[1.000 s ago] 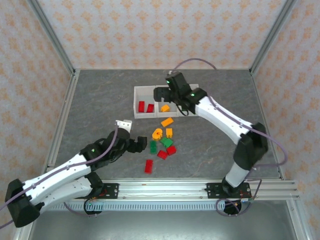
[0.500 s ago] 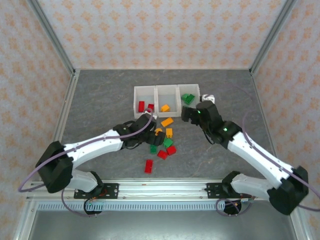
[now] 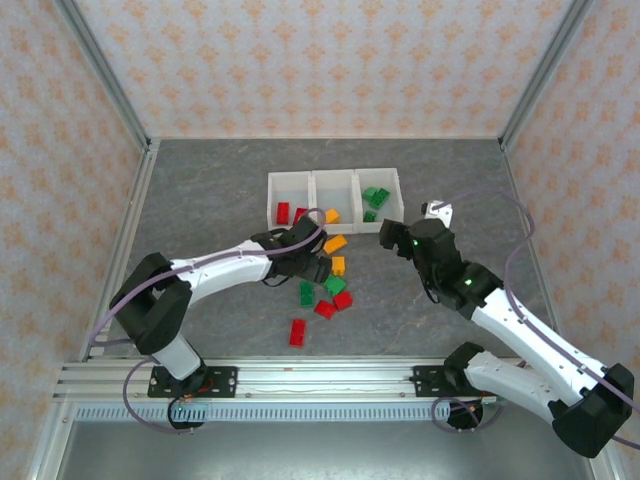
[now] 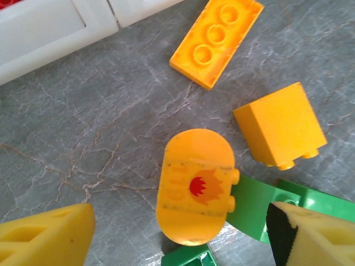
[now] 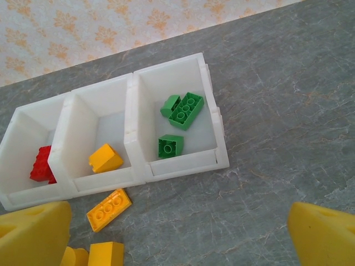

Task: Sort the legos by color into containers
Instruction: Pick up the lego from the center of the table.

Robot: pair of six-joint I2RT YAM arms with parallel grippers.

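Observation:
The three joined white containers (image 3: 311, 187) hold red bricks (image 3: 283, 212) on the left, an orange brick (image 3: 331, 215) in the middle and green bricks (image 3: 375, 197) on the right. My left gripper (image 3: 318, 268) (image 4: 177, 238) is open, low over the loose pile. A rounded orange brick with a flame print (image 4: 195, 185) lies between its fingers, untouched. An orange flat brick (image 4: 216, 40), an orange cube (image 4: 280, 124) and green bricks (image 4: 260, 205) lie around it. My right gripper (image 3: 385, 235) (image 5: 177, 238) is open over bare table, just near of the green bin (image 5: 191, 160).
More loose bricks lie near of the left gripper: green ones (image 3: 307, 293), red ones (image 3: 343, 299) and a lone red brick (image 3: 297, 332). An orange flat brick (image 5: 109, 209) lies just in front of the middle bin. Grey tabletop (image 3: 200, 190) stretches around, with patterned walls behind.
My left arm moved a little to the right and down over the pile. My right gripper drew back from over the bins to the table just near of them.

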